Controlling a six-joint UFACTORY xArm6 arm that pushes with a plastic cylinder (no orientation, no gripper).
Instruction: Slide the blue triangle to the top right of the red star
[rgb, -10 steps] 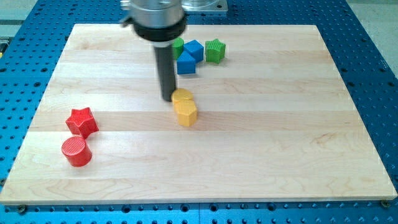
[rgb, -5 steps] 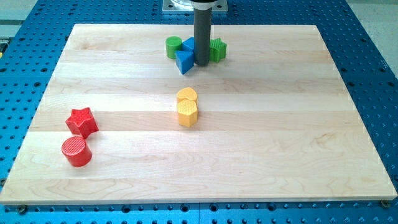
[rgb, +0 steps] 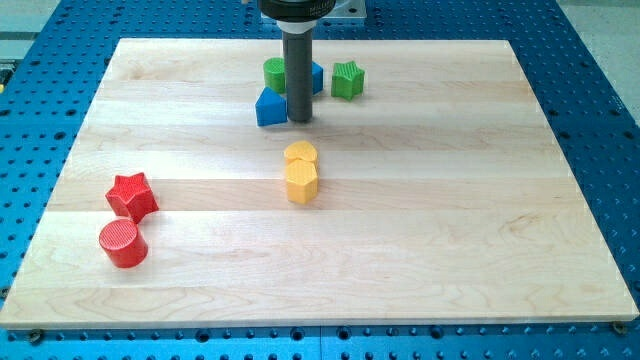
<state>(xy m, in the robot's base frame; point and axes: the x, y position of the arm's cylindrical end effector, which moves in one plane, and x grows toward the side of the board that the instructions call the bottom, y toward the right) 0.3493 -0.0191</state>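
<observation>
Our rod (rgb: 299, 75) stands in front of a second blue block (rgb: 316, 76) near the top centre of the frame, hiding most of it, so we cannot make out its shape. It also covers the right side of the green block (rgb: 274, 73) beside it. The arm's upper part is cut off by the top edge.

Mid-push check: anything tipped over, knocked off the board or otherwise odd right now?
Nothing stands out. All blocks sit flat on the board. My tip is against the right side of the blue triangle, and the red star sits undisturbed at the view's left beside the red cylinder.
</observation>
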